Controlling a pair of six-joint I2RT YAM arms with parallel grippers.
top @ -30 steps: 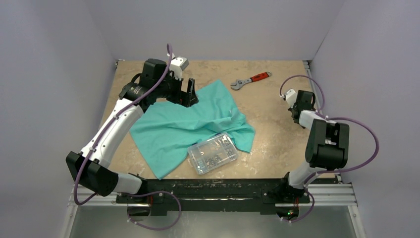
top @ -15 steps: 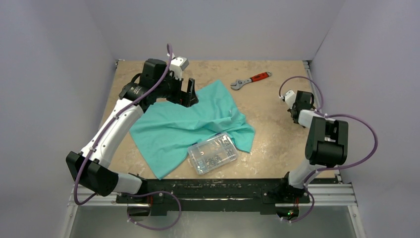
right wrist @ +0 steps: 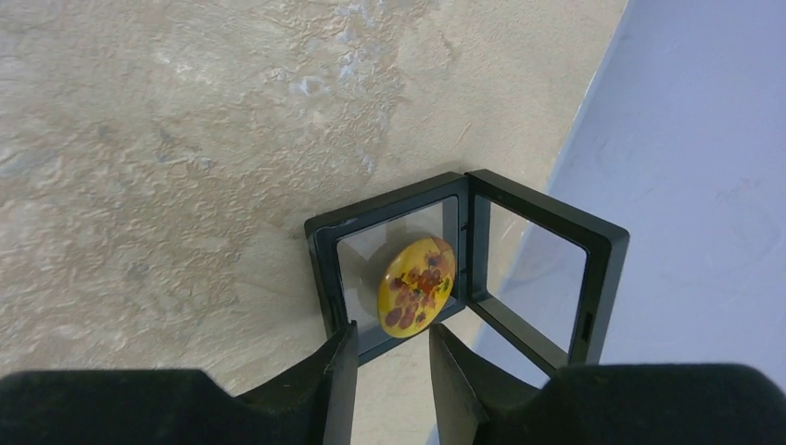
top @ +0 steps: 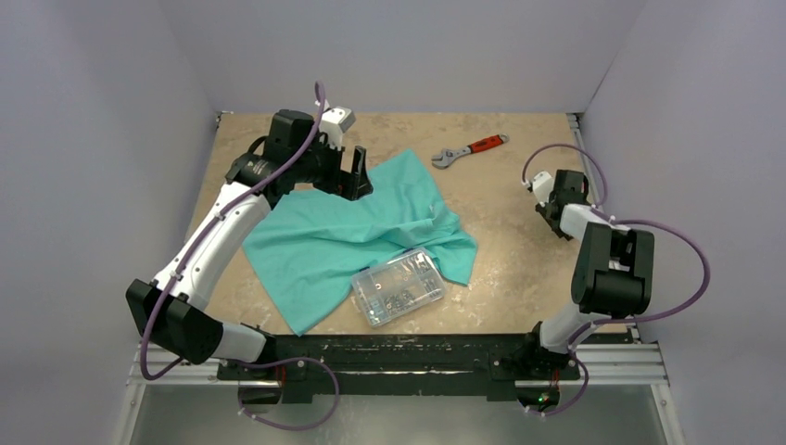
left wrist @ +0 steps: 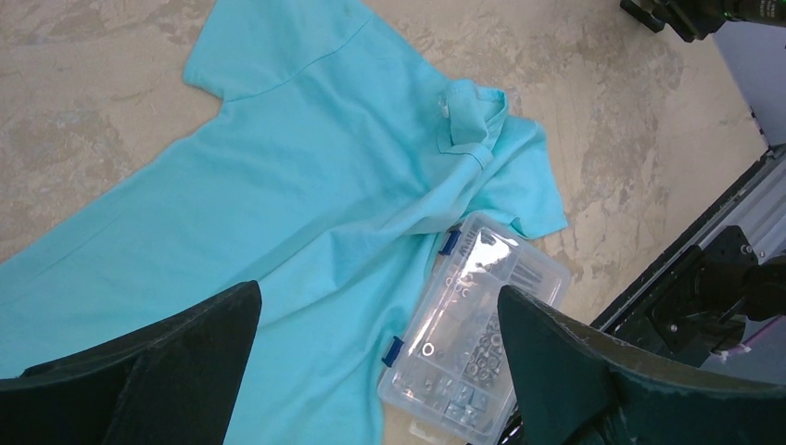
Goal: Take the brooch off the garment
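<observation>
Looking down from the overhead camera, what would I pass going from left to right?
White-and-black left robot arm → crumpled teal-green T-shirt → red-handled silver wrench → black-and-white right robot arm. The clear plastic parts box lies at the shirt's front edge, so it is left out.

My workspace: a beige, marbled stone-look tabletop [top: 519, 269], enclosed left, back and right by plain pale lavender walls [top: 417, 46]; an aluminium rail [top: 621, 371] lines my near edge. Lighting is even.
</observation>
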